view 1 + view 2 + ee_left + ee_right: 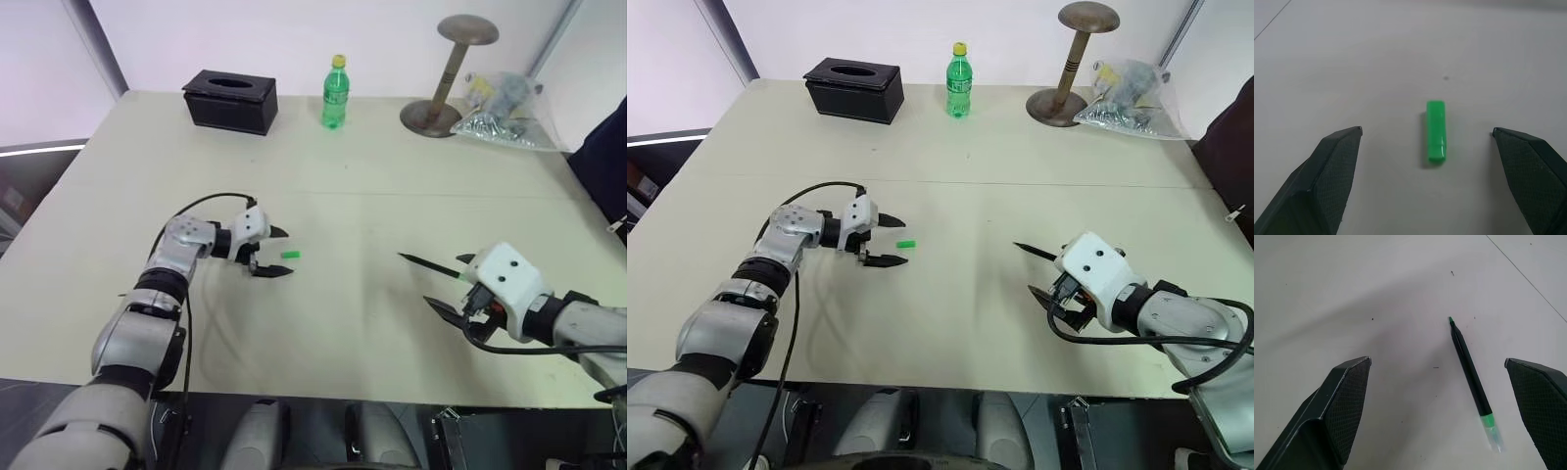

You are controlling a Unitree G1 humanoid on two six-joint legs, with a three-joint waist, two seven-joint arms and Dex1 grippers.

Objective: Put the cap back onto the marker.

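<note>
Cap, green, lies flat on the table, uncapped from the marker and well apart from it. Left gripper hovers just beside the cap, jaws spread to either side of it. Marker, black with a green end, lies near the right gripper, whose jaws are likewise spread, holding nothing.

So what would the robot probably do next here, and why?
Probably ease the left gripper forward and close it on the cap. The cap lies loose on the table, centred between that gripper's open fingers, while the marker lies uncapped by the open right gripper.
</note>
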